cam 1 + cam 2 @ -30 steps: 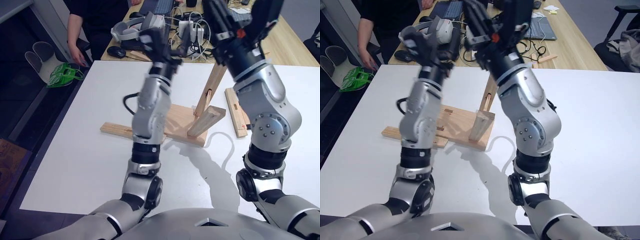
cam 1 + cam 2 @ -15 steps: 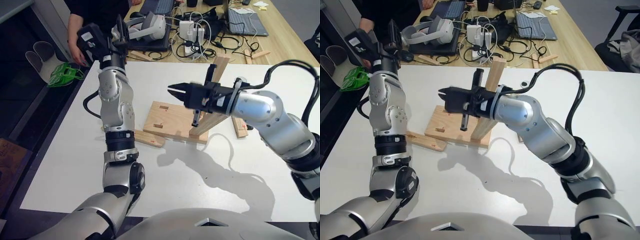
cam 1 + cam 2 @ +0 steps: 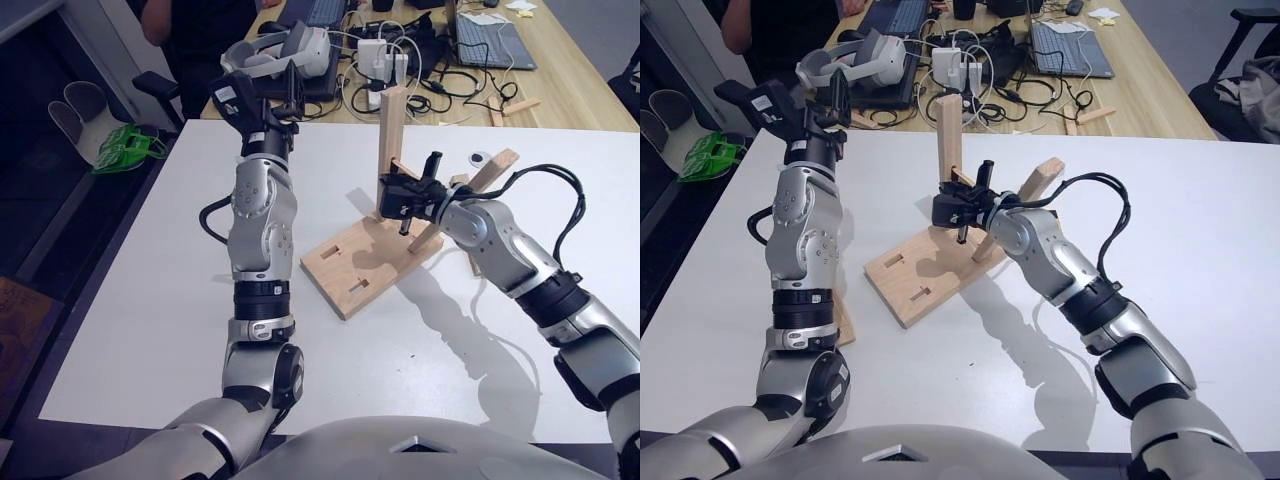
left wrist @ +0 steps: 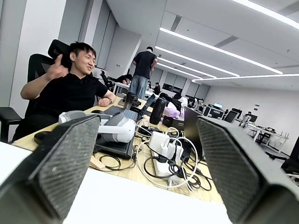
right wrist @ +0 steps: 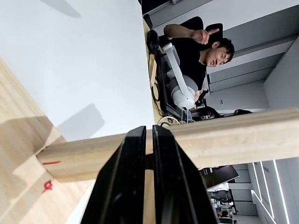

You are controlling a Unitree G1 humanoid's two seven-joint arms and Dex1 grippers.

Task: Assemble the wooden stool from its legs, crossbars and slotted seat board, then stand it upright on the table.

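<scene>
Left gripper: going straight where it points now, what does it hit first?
The left gripper points at the white charger block with tangled cables on the wooden desk; probably that first, depth unclear.

- The right gripper (image 3: 404,210) drops from overhead to the leg (image 3: 392,135), apparently closing.
- The leg now stands upright.
- The seat board (image 3: 345,272) turns diagonal.
- The left gripper (image 3: 262,100) swings left, then partway back.

White table (image 3: 130,300): slotted board (image 3: 345,270) lies flat near ctr. Wood strip (image 3: 847,318) lies on robot's left of board, close by. Small round obj (image 3: 480,157) sits nr far edge.
</scene>
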